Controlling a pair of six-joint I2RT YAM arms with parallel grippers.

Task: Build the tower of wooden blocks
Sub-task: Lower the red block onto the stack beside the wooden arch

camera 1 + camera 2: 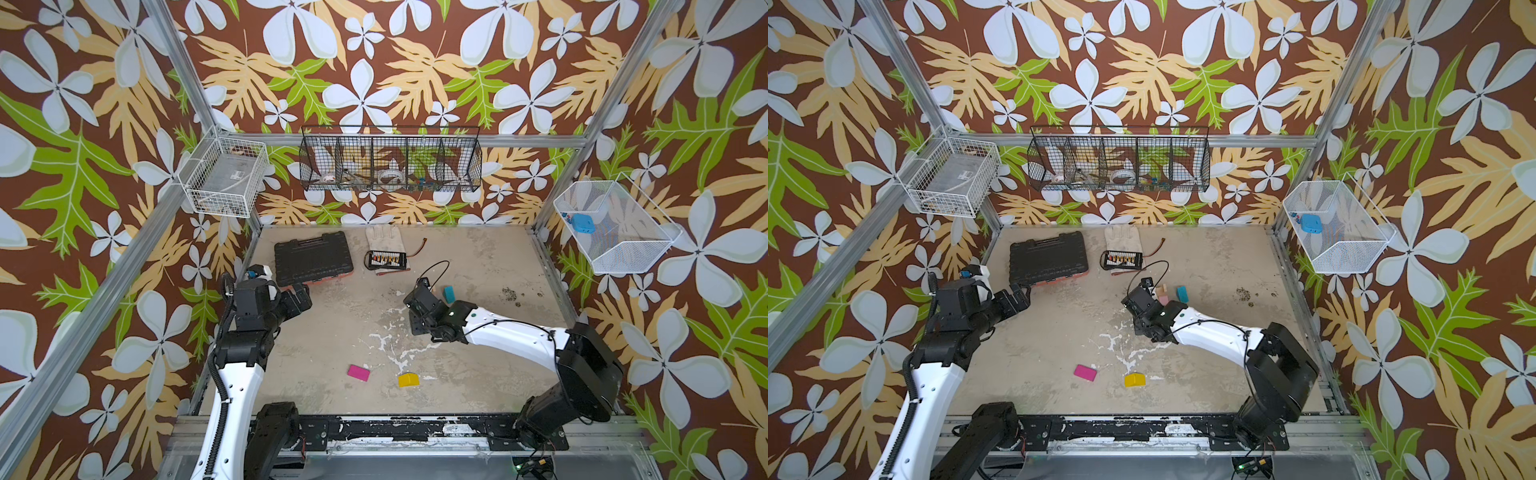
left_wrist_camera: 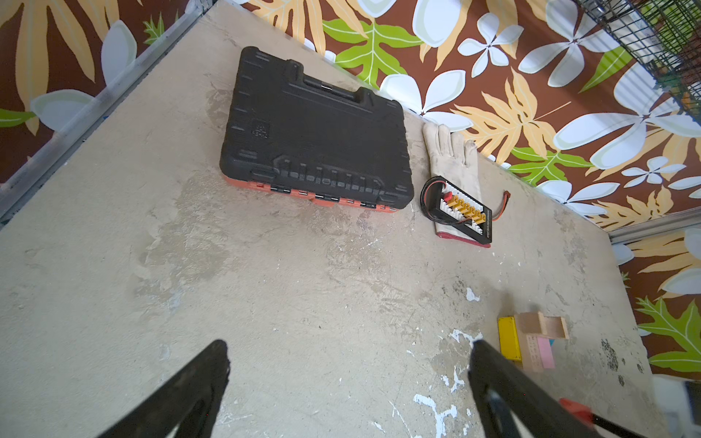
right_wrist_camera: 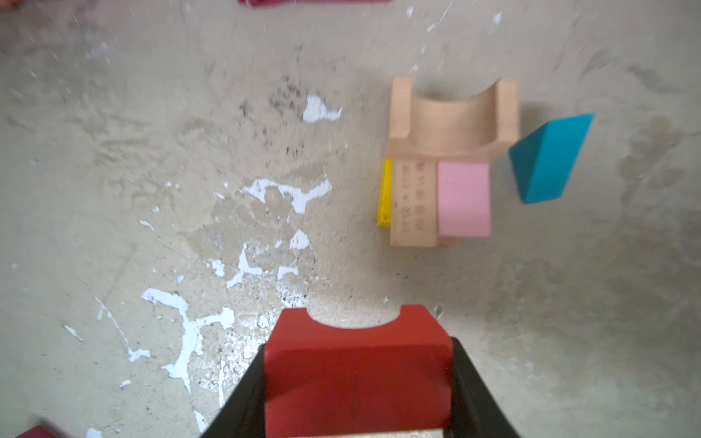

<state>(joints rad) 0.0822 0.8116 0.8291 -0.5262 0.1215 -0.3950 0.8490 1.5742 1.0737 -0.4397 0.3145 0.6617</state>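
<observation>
Red arch (image 3: 358,375): sitting in right gripper (image 3: 358,347), jaws pressing its flat sides, probably for level stacking.
Tower (image 3: 447,163): standing right of the table's (image 3: 151,151) middle, teal wedge (image 3: 550,159) lying just beside.
Left gripper (image 2: 349,345): hanging wide open, empty, well apart.

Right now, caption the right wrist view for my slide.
Fingers grip a red arch; ahead sit a wood arch, a pink block, a yellow block, an engraved block and a teal wedge.

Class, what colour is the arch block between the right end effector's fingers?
Red; the arch block shows best in the right wrist view.
</observation>
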